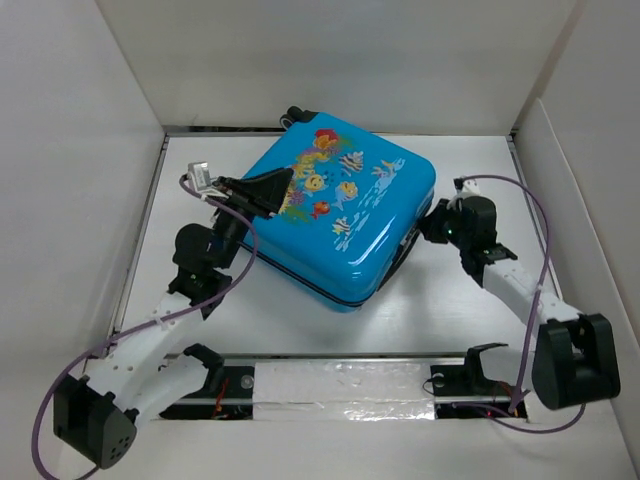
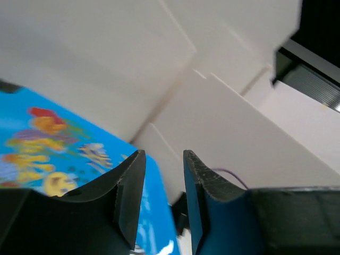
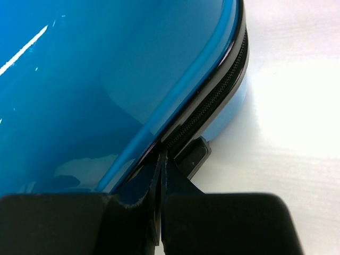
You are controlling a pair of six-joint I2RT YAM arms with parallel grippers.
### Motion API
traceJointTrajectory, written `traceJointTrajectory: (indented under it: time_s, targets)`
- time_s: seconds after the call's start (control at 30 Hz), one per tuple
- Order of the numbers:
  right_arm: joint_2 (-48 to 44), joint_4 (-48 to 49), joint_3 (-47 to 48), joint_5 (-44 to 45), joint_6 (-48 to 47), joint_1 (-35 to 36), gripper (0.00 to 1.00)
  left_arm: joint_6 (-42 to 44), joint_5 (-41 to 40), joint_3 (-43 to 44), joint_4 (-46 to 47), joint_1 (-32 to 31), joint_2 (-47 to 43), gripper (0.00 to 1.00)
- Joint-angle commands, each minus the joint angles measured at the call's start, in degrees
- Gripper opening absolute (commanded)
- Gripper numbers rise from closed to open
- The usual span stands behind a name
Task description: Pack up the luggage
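The suitcase (image 1: 335,215) lies flat on the table (image 1: 450,310) with its lid down, between the two pincers. To my eye the filling is done. What seems left is running the zip (image 3: 212,101) round the seam, and I can't tell how much is already closed.

The right pincer (image 3: 161,159) is squeezed tight, tips against the zip. I can't see whether a pull tab sits between them. The left pincer (image 2: 163,158) hangs with the lid's corner just beneath it, slightly parted, holding nothing.
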Motion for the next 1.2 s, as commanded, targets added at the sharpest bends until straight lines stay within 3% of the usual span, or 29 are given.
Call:
traceJointTrajectory:
  time_s: [0.0, 0.03, 0.1, 0.13, 0.17, 0.2, 0.3, 0.33, 0.47, 0.63, 0.8, 0.83, 1.07, 1.13, 1.17]
  targets:
    - [6.94, 14.42, 8.73, -5.54, 0.13, -0.18, 0.02, 2.46, 8.19, 4.93, 8.78, -1.57, 3.42, 0.30]
    - [8.98, 14.77, 12.58, -6.76, -0.13, -0.18, 0.02, 0.27, 12.82, 5.11, 12.01, -1.57, 4.74, 0.28]
    - [15.55, 14.86, 16.72, -8.26, -0.57, -0.18, 0.02, 3.04, 11.83, 7.38, 12.22, -7.34, 8.61, 0.23]
    - [17.51, 14.42, 18.75, -9.75, -0.92, -0.18, 0.02, 10.11, 6.68, 8.96, 8.82, -10.67, 9.84, 0.21]
    - [19.18, 13.98, 22.16, -9.94, -1.36, -0.18, 0.02, 14.88, 1.84, 11.42, 5.65, -19.06, 12.90, 0.21]
    - [21.37, 13.72, 23.85, -9.33, -1.72, -0.18, 0.02, 25.11, -8.65, 17.88, 0.31, -23.41, 16.15, 0.20]
    - [22.27, 14.77, 24.56, -9.67, -1.02, -1.23, 0.02, 32.84, -14.54, 24.51, 1.22, -32.30, 20.13, 0.18]
    - [21.49, 14.33, 24.48, -10.72, -0.93, -2.36, 0.02, 32.94, -14.99, 24.71, 1.84, -32.33, 20.49, 0.18]
    - [11.42, 11.34, 19.31, -8.36, -2.42, -3.08, 0.06, 29.70, -15.78, 18.58, 6.49, -35.04, 18.05, 0.07]
    - [-8.19, 13.54, -0.59, -6.61, -2.34, 0.96, 0.02, 27.24, -24.47, 4.60, 8.43, -46.89, 14.87, 0.00]
    - [-29.62, 14.52, -18.22, -8.97, -1.89, 8.77, 0.00, 13.64, -32.03, -6.19, -3.32, -46.92, 13.02, 0.00]
    - [-32.02, 12.59, -19.63, -9.32, -2.33, 10.01, 0.00, 7.78, -33.44, -7.62, -6.04, -46.92, 12.41, 0.00]
    - [-44.44, 10.72, -30.00, -3.99, 0.91, 20.47, 0.00, -6.94, -35.30, -20.54, -14.24, -44.20, 3.88, 0.05]
    - [-43.48, 11.16, -30.54, -1.25, 0.13, 23.10, 0.10, -8.54, -33.55, -23.09, -14.24, -41.14, 3.88, 0.06]
    - [-40.51, 14.39, -30.71, 0.68, -0.13, 23.90, 0.29, -8.71, -31.80, -24.06, -12.41, -40.16, 4.23, 0.09]
